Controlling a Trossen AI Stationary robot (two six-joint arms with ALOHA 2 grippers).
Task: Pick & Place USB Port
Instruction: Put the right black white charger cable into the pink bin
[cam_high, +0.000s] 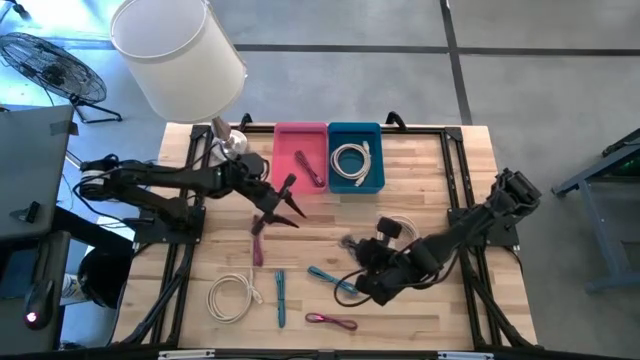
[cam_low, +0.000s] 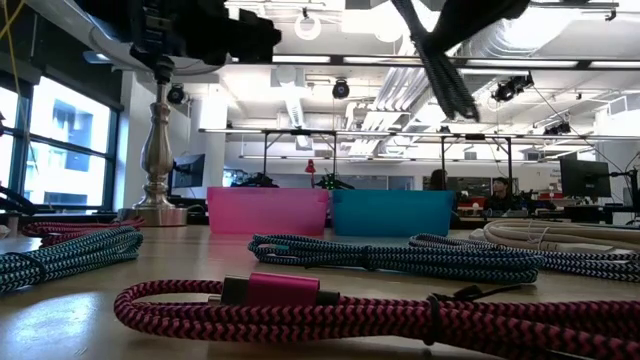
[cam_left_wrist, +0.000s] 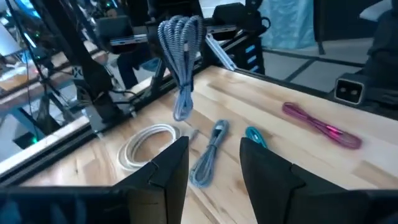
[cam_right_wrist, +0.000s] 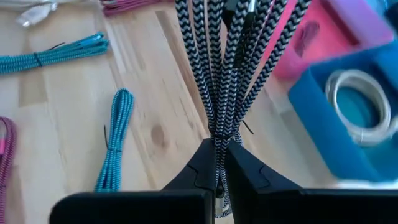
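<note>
- Currently the right gripper is clamped on a bundled black-and-white braided USB cable. It pinches the bundle at its tie, so the looped strands fan out away from the fingers.
- From above, that gripper sits over the front-right part of the light wooden table, with the cable lifted off the surface.
- Both bins lie ahead of the right gripper, toward the table's back edge. The blue plastic bin is the more directly in line, and the pink plastic bin stands touching its left side.
- Already inside the blue bin is a coiled white cable, and the pink bin holds a dark pink one.
- The carry is a leftward reach by the right arm, toward the left gripper. The bundle's long axis hangs at a steep slant. Which bin it belongs in cannot be told.
- Meanwhile the left gripper hovers over the table's middle, just in front of the pink bin. Its fingers are spread and hold nothing.
- That arm is nearer the bins, so it could take the cable over.
</note>
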